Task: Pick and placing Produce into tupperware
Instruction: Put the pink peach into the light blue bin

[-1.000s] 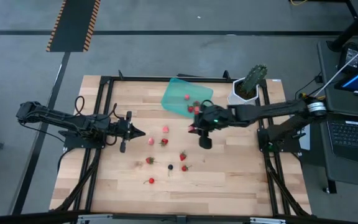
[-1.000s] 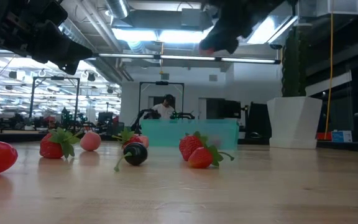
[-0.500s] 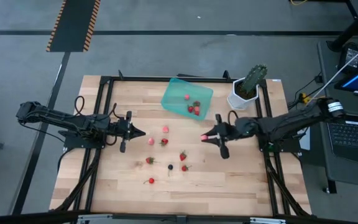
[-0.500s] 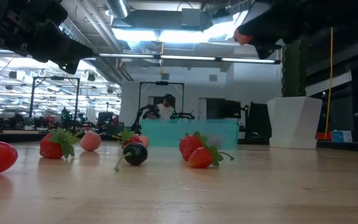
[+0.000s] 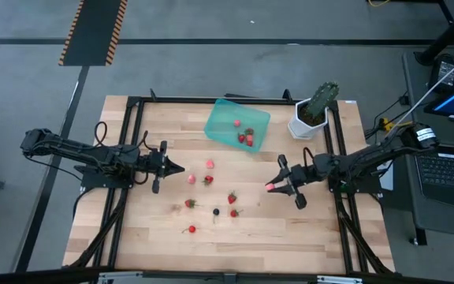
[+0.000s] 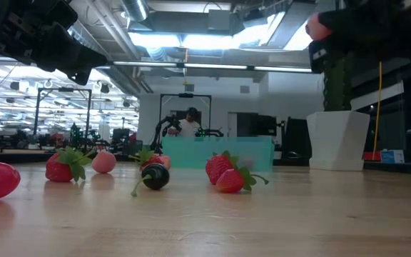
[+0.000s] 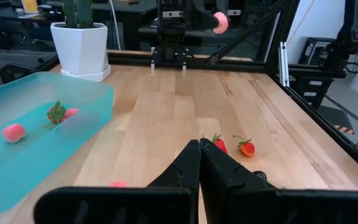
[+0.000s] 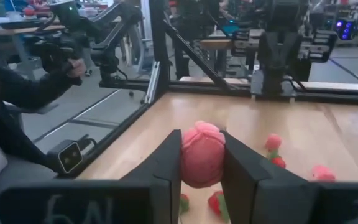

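A pale wooden surface (image 5: 290, 229) inside a black frame fills the middle of the high view, with grey floor around it and a laptop at the right edge. In the upper middle of that view lies the teal tupperware (image 5: 225, 117), holding one pale pink berry and a small cluster of red strawberries (image 5: 247, 138) (four or so pieces, hard to count). In the left wrist view the same tupperware (image 7: 17, 162) shows its translucent wall, with the pink piece and red ones inside.

The rest of the Produce (image 5: 209, 180) is scattered loose on the surface below and left of the tupperware, in the middle of the high view: red strawberries with green tops, a couple of pale pink pieces and one dark berry (image 5: 216, 211). In the low view the dark berry (image 6: 155, 175) sits between strawberries, with a smooth red piece at the far left edge.

The right hand (image 5: 273, 188) hangs right of centre in the high view, well clear of the tupperware, its fingers closed on a pink berry (image 8: 202, 154) (the right wrist view shows it pinched squarely between both dark fingers). The low view shows that berry high in the upper right, off the surface.

The left hand (image 5: 178, 168) waits at the left of the scattered Produce, its fingers pressed together with nothing between them.

A green cactus in a white pot (image 5: 308, 121) stands at the upper right of the surface, near the tupperware. A person's dark sleeve (image 8: 17, 93) shows at the left of the right wrist view.
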